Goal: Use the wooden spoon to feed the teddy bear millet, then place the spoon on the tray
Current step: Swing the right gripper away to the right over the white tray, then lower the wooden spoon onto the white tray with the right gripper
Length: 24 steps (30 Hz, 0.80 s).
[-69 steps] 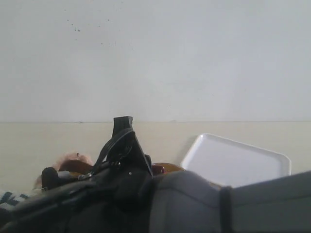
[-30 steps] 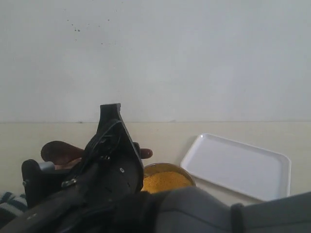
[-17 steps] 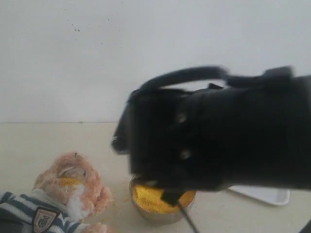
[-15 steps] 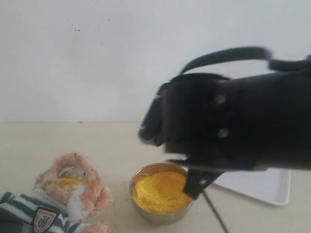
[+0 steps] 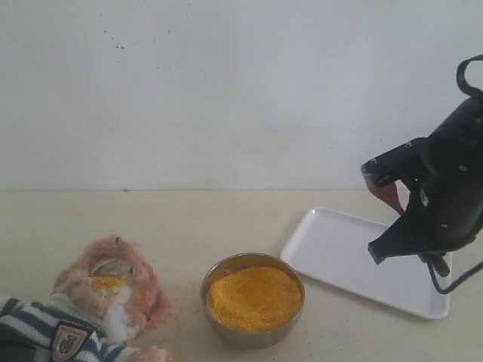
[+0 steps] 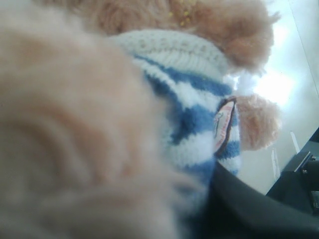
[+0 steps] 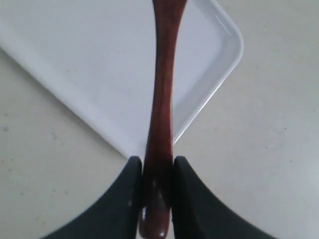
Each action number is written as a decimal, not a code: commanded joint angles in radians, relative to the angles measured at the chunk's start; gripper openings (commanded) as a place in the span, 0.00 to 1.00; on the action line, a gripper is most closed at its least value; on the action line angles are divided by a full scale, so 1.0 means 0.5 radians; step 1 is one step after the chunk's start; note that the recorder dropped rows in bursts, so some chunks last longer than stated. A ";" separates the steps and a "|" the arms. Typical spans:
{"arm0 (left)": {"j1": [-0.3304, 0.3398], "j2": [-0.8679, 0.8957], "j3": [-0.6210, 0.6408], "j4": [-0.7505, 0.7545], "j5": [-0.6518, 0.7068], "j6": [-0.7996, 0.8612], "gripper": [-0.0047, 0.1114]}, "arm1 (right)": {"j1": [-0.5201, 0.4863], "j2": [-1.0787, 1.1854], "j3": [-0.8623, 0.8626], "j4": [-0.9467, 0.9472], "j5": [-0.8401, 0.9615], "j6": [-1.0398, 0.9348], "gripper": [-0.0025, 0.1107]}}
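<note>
right jaws: closed on the wooden spoon (image 7: 162, 89). You have it pinched at one end between both pads, and the rest of it runs out over a corner of the tray (image 7: 89, 74).
wooden spoon: held up over the tray's right end in the exterior view (image 5: 391, 196), not lying on it.
right arm (image 5: 453, 188): over the tray's right end, off the counter (image 5: 226, 219).
left jaws: can't tell. Your left wrist view is all blurred fur and striped shirt, with a dark shape at one corner.
teddy bear (image 5: 113, 290): lying on the counter well left of the tray, beyond the bowl, with yellow grains on its face. The shirt badge shows in your left wrist view (image 6: 224, 124).
millet (image 5: 253, 296): heaped in the metal bowl (image 5: 226, 265), which sits near the tray's left corner and apart from it. A few grains lie loose on the counter on the side away from the tray.
tray: flat on the counter (image 5: 347, 249).
</note>
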 commanded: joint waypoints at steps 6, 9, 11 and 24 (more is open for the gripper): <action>0.007 -0.023 0.002 -0.028 0.033 0.012 0.08 | -0.095 0.604 -0.490 0.248 -0.041 -0.113 0.02; 0.007 -0.023 0.002 -0.028 0.033 0.012 0.08 | -0.117 0.730 -0.587 0.262 -0.041 -0.109 0.02; 0.007 -0.023 0.002 -0.028 0.033 0.012 0.08 | -0.136 0.795 -0.620 0.270 -0.045 -0.085 0.02; 0.007 -0.023 0.002 -0.028 0.033 0.012 0.08 | -0.186 0.953 -0.620 0.324 -0.124 -0.069 0.03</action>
